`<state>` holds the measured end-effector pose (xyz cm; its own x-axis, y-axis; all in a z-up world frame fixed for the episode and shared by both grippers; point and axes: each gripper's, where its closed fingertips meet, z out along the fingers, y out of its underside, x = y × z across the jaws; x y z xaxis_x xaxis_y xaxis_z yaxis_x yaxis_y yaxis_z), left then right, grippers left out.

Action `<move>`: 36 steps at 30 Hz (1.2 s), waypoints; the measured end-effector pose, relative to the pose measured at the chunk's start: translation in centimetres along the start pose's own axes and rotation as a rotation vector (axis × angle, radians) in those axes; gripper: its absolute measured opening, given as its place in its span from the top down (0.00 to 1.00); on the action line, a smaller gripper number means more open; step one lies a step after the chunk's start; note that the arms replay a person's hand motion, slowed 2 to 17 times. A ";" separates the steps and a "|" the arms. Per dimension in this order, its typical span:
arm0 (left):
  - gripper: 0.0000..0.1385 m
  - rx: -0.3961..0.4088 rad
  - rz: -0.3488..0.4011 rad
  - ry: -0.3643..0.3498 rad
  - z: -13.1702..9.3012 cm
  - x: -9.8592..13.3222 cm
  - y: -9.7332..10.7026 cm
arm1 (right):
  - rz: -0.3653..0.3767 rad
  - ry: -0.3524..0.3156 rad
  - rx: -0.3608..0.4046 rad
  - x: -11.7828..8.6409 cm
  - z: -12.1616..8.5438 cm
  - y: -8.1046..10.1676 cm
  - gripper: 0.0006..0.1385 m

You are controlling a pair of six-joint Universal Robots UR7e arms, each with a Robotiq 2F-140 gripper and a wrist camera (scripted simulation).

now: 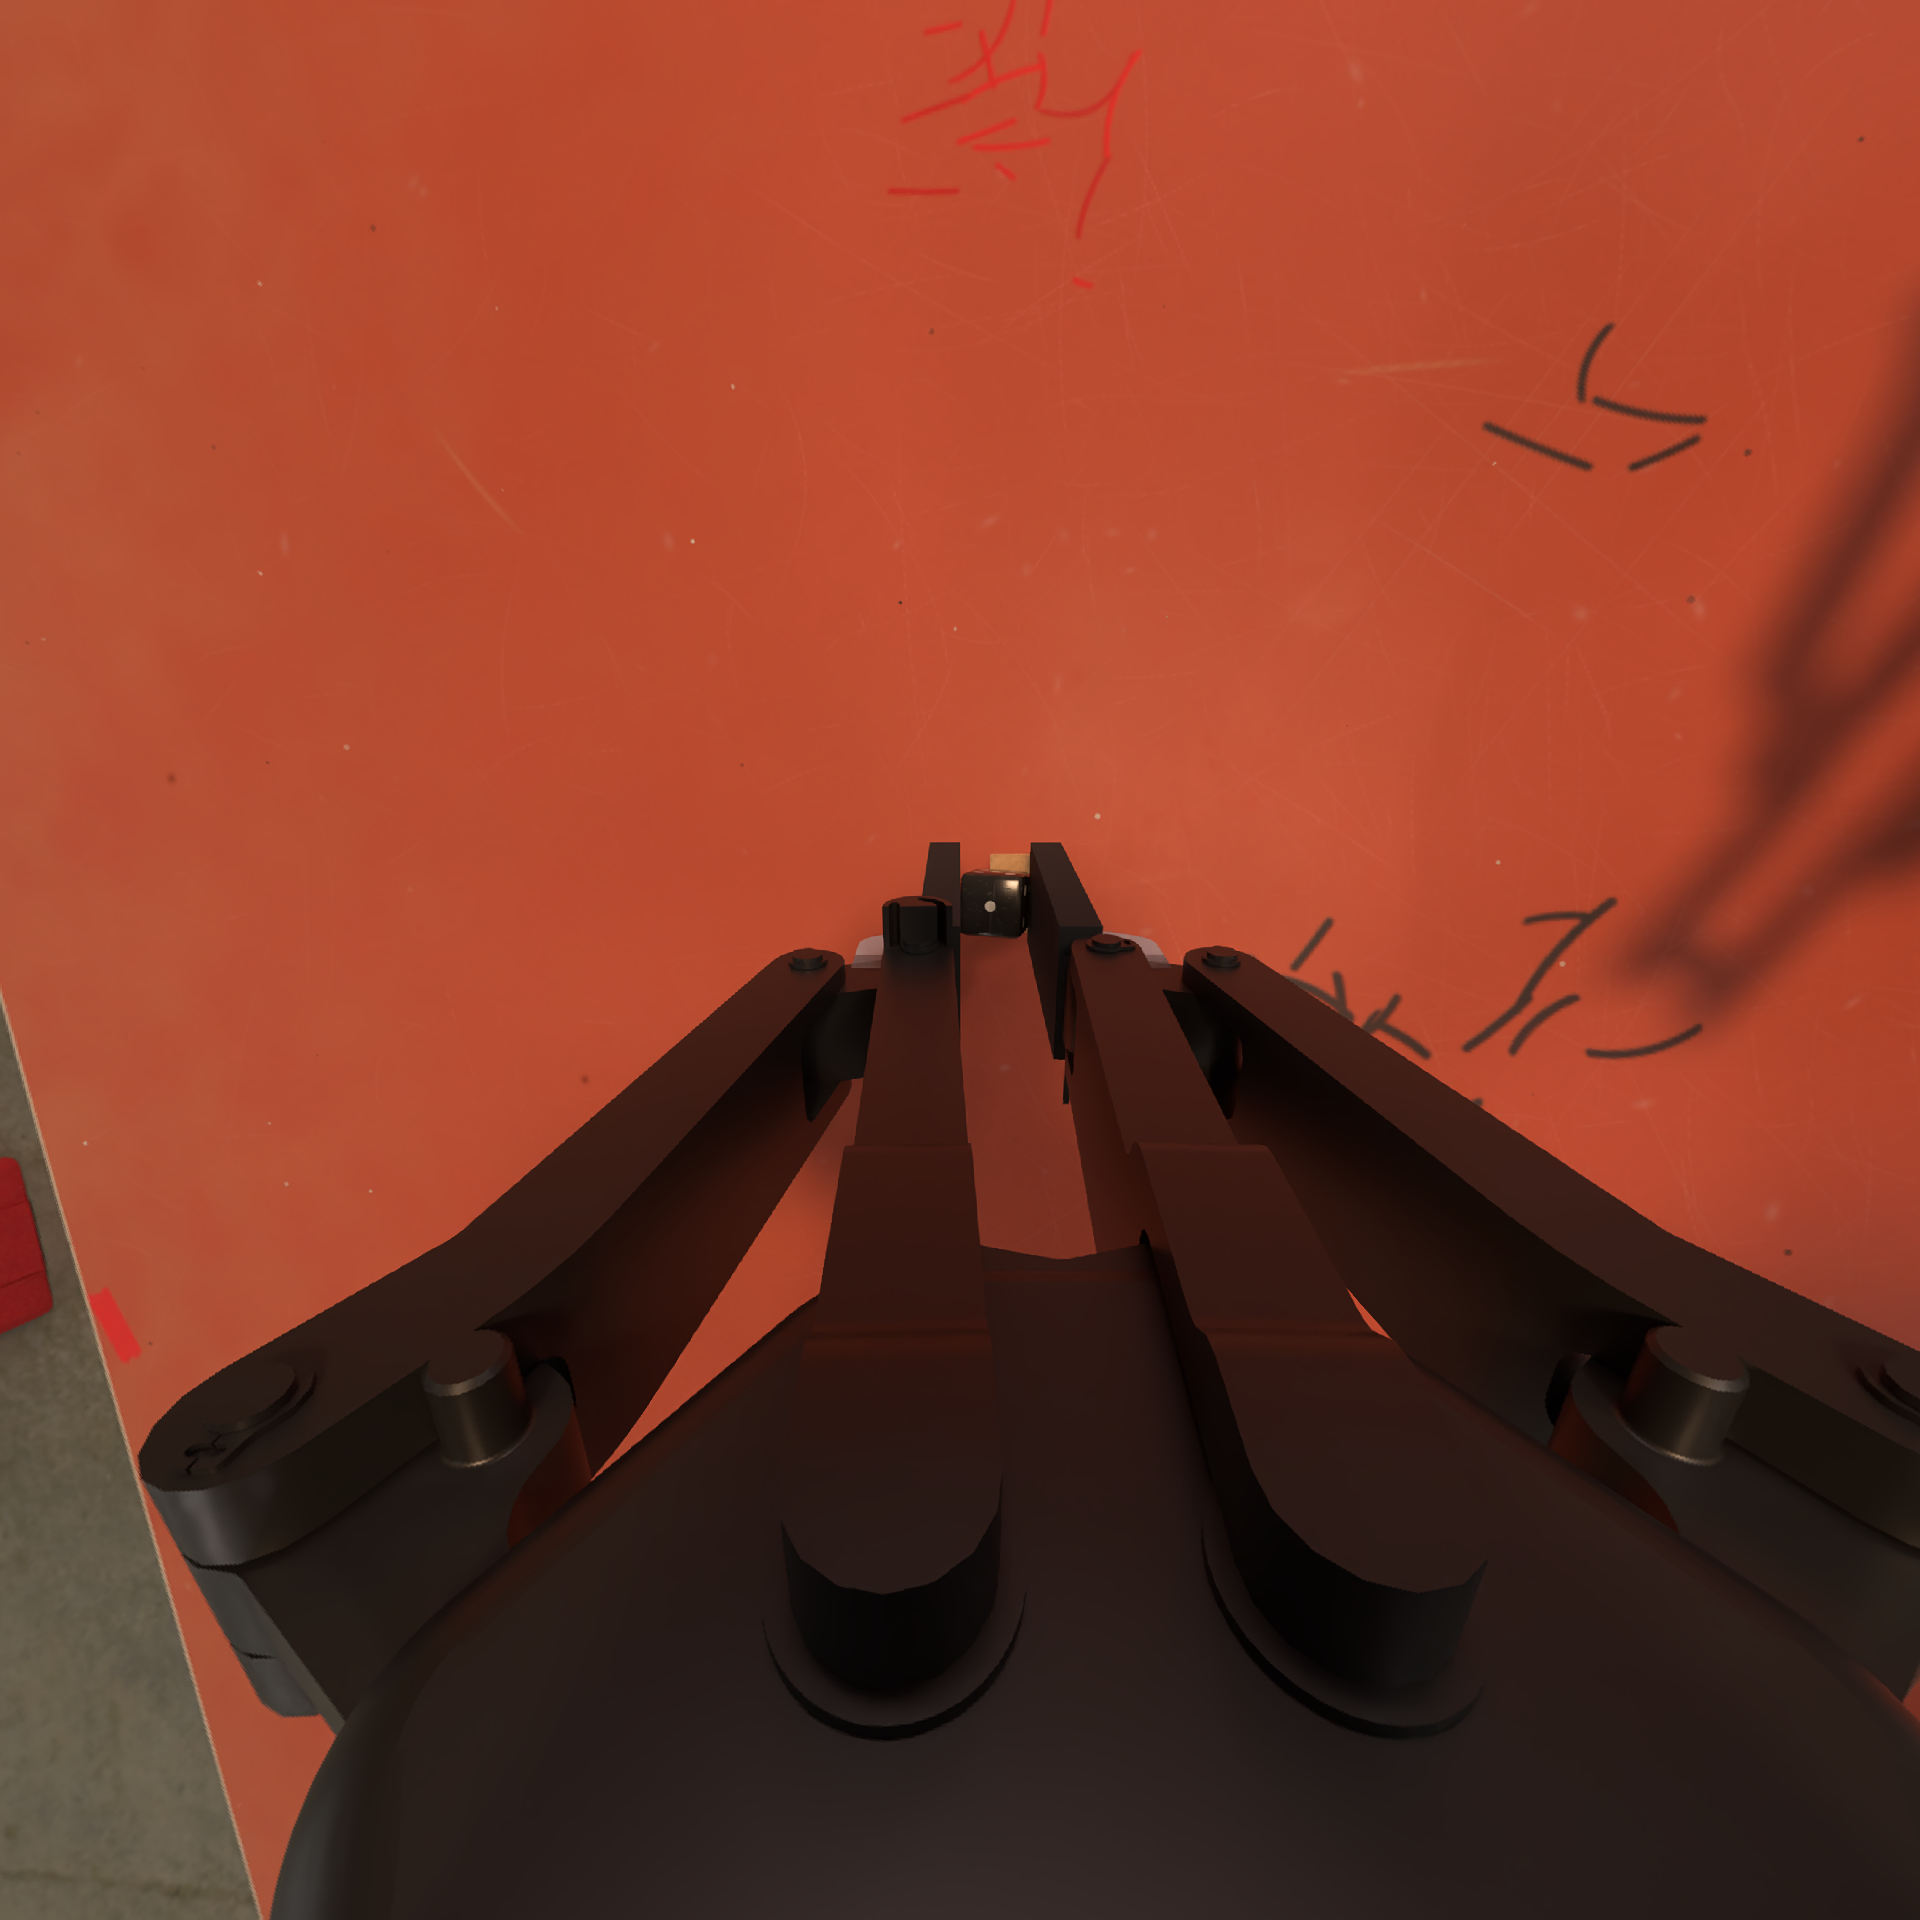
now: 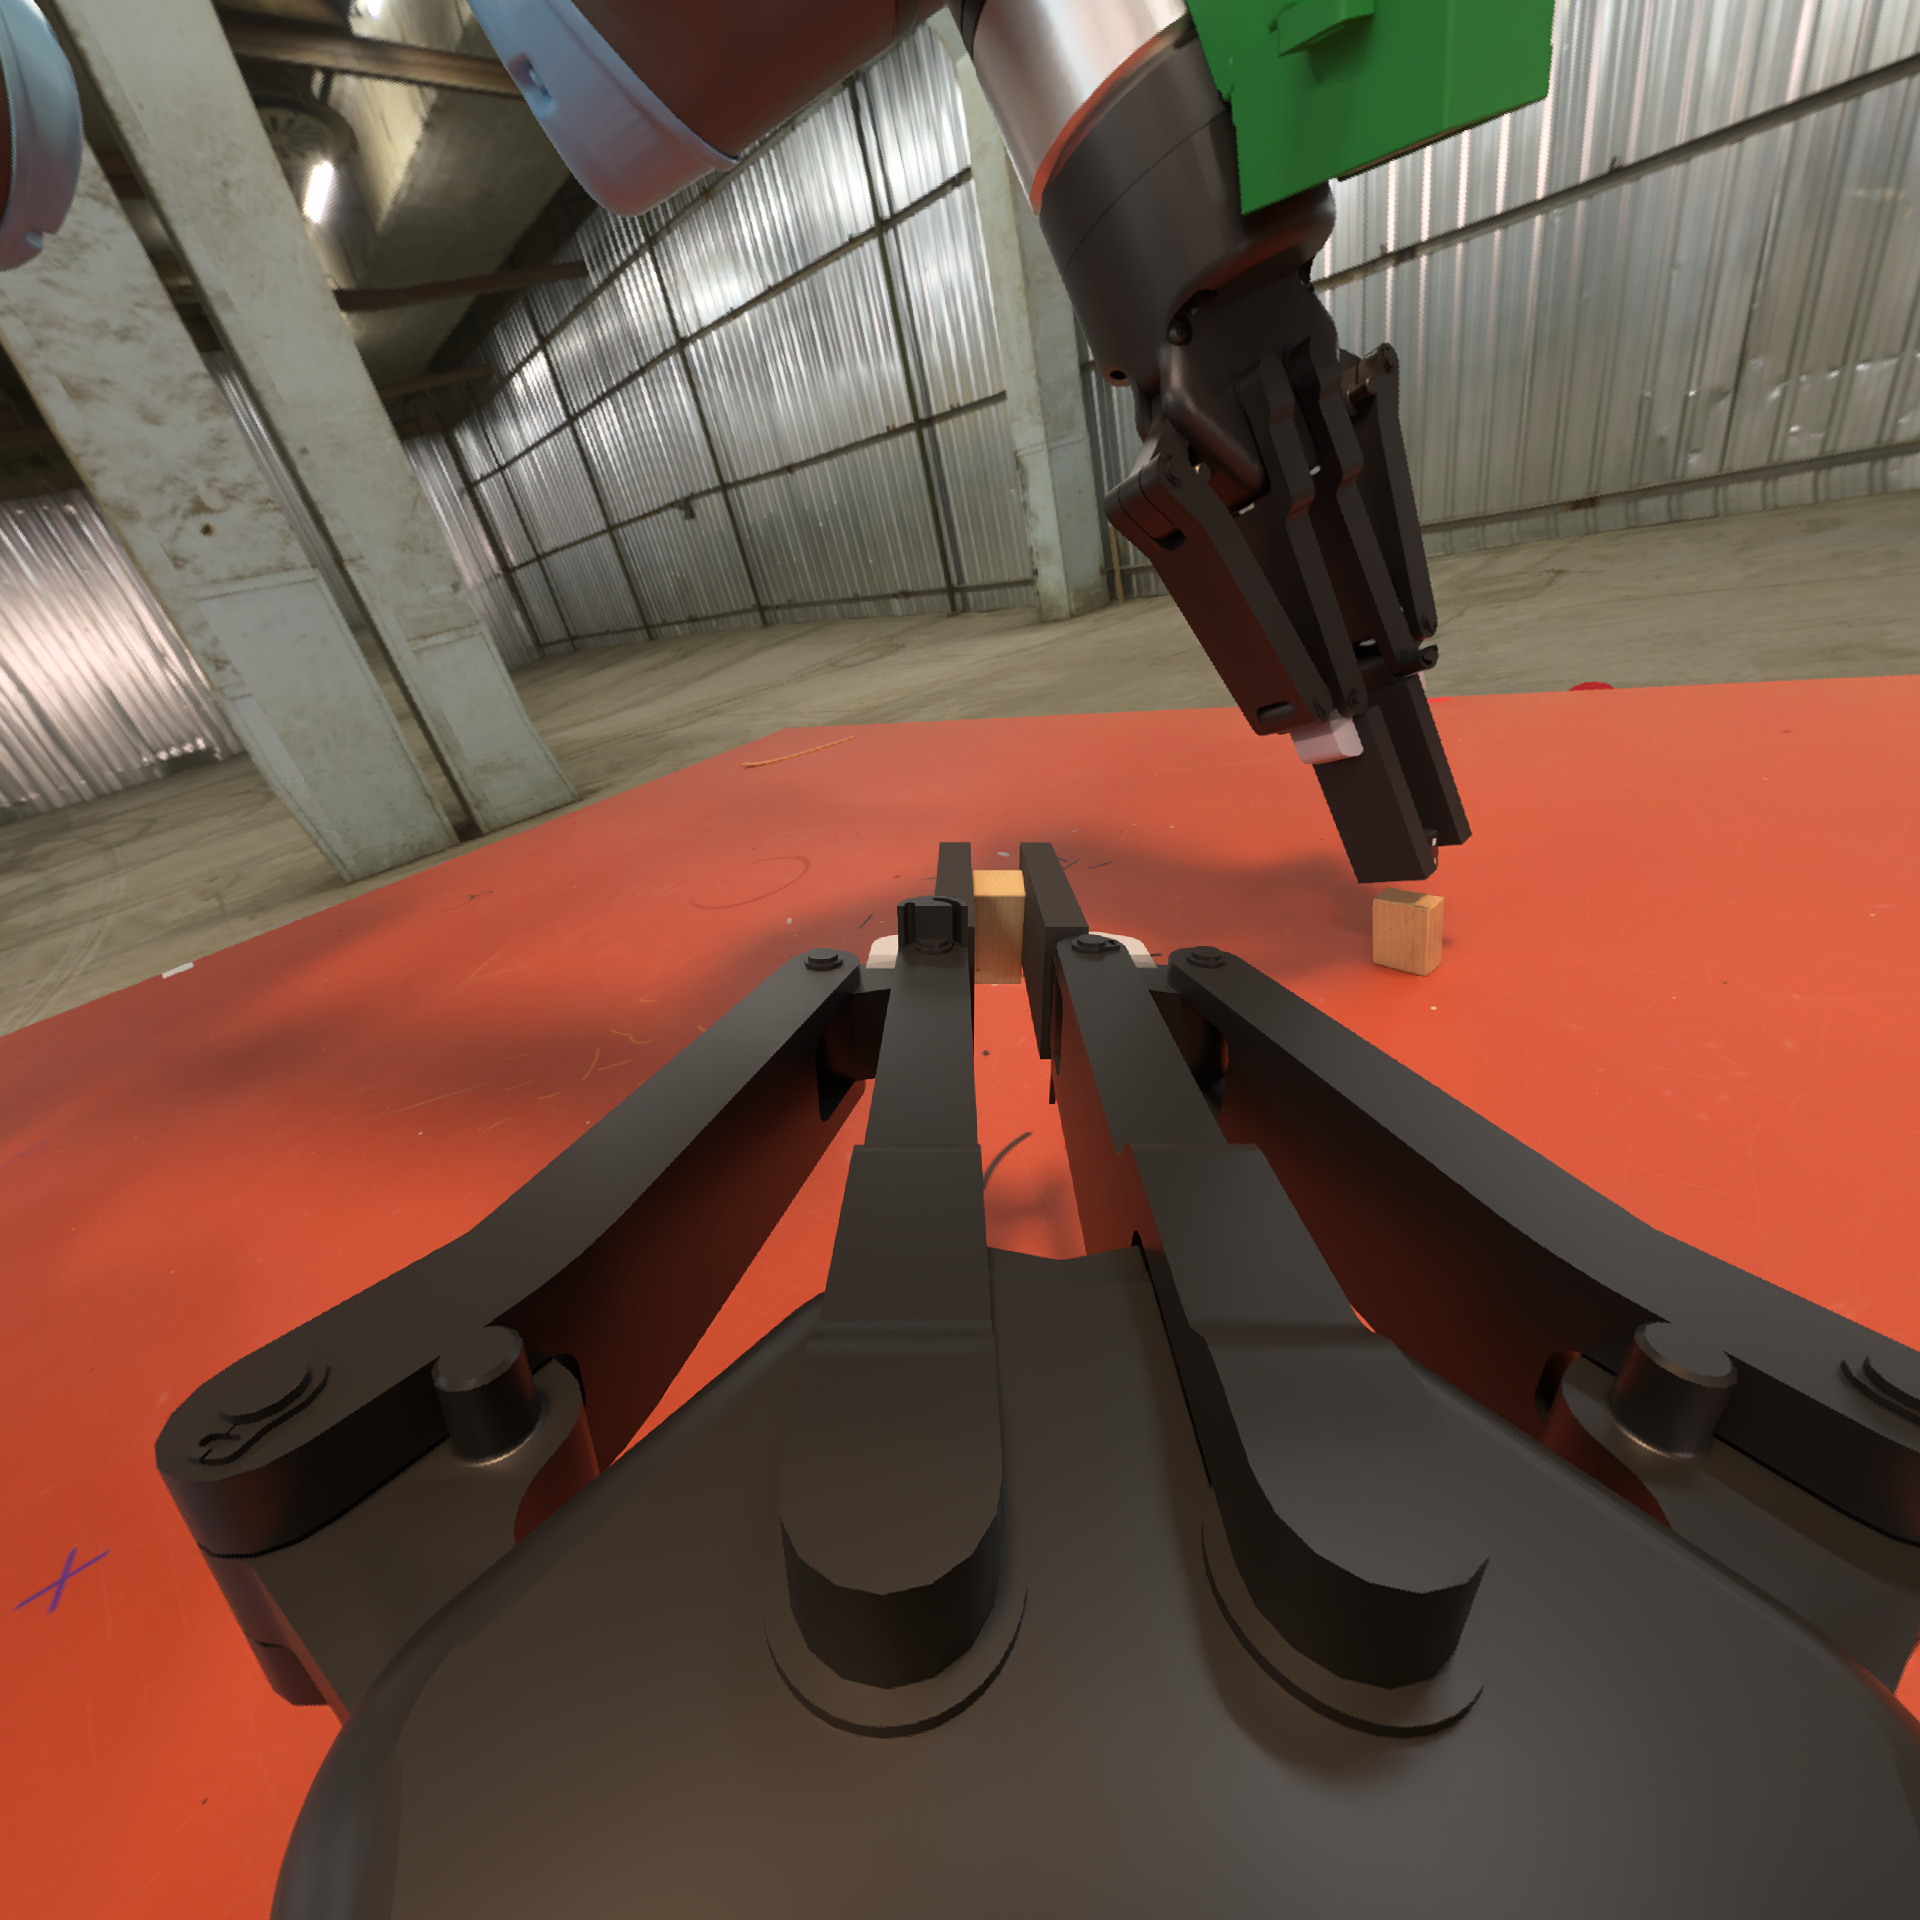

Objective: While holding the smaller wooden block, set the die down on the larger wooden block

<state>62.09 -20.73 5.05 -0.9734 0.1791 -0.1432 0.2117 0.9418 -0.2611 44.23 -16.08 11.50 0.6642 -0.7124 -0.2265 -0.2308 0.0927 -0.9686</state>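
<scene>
**benchbot_fan:** While the right gripper [image 2: 995,914] was clamped on the smaller wooden block [image 2: 998,928], the bit that mattered was over at two o'clock in its view: the left gripper [image 2: 1397,831] hung tip-down right above the larger wooden block [image 2: 1407,931], close but not touching as far as I could tell. Block sat on the table, standing taller than wide.

**scuffed_ur7:** And the die?

**benchbot_fan:** Pinched between the left gripper's fingers. In the left wrist view the die [image 1: 992,905] was dead centre, one white pip showing, with a sliver of tan wood peeking out at twelve o'clock just past it. So I'd guess the drop was nearly lined up, maybe a nudge forward needed.

**scuffed_ur7:** Surface?

**benchbot_fan:** Flat orange-red table [image 2: 520,1039], scuffed, pen scribbles all over. Big empty hall behind, corrugated metal walls [image 2: 790,416], concrete pillars [image 2: 260,520]. Plenty of room.
</scene>
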 end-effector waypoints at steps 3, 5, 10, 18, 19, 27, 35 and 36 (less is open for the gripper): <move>0.87 -0.013 -0.005 0.005 0.5 0.1 0.0 | 0.000 0.001 -0.001 0.0 0.0 0.0 0.91; 0.87 -0.022 -0.007 0.008 0.8 0.1 0.0 | 0.001 0.001 -0.002 0.0 0.0 0.0 0.91; 0.84 -0.032 -0.010 -0.002 1.0 -0.1 -0.1 | 0.004 -0.001 -0.003 0.0 0.0 0.0 0.91; 0.76 -0.001 -0.024 -0.025 0.1 -0.5 -0.2 | 0.004 -0.005 -0.006 0.0 0.0 0.1 0.91; 0.75 0.008 -0.027 -0.032 -0.1 -0.6 -0.2 | 0.004 -0.005 -0.006 -0.1 0.0 0.1 0.91; 0.75 0.095 -0.068 -0.072 -2.7 -1.6 0.1 | 0.008 -0.008 -0.007 -0.1 0.1 0.1 0.91; 0.76 0.179 -0.138 -0.121 -5.9 -3.0 1.3 | 0.005 -0.005 -0.011 0.0 0.1 0.2 0.91; 0.76 0.190 -0.146 -0.125 -6.3 -3.1 1.5 | 0.006 -0.005 -0.012 0.0 0.1 0.2 0.91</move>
<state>64.92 -18.09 11.09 -0.9788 -0.0028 -0.2047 0.0937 0.8828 -0.4603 44.25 -15.95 11.30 0.6666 -0.7083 -0.2324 -0.2429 0.0883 -0.9660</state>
